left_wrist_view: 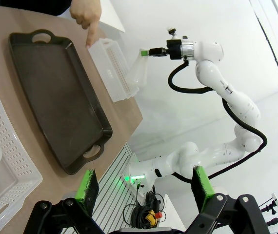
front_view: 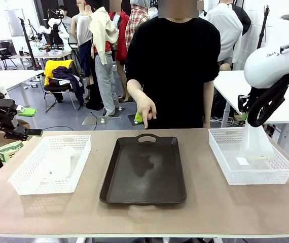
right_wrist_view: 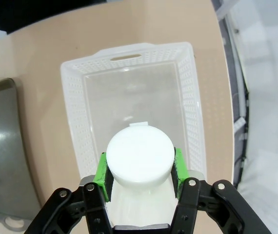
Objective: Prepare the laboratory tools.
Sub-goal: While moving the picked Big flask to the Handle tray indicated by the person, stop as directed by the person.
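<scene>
The smooth flask (front_view: 255, 143) hangs over the right basket (front_view: 256, 177). If it is carried left toward the tray (front_view: 144, 172) too low, it would likely clip the basket wall and twist in the grip. The person's hand (front_view: 145, 107) also points down at the tray's far edge, in the way. The right gripper (right_wrist_view: 140, 165) is closed on the flask, with a pad on each side. The left gripper (left_wrist_view: 144, 175) is spread wide and empty, at the left. A second flask (front_view: 58, 163) lies in the left basket (front_view: 28, 185).

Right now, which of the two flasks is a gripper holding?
The flask at the right basket, clamped between the pads of the right gripper. The other flask lies in the left basket with no gripper on it.
</scene>
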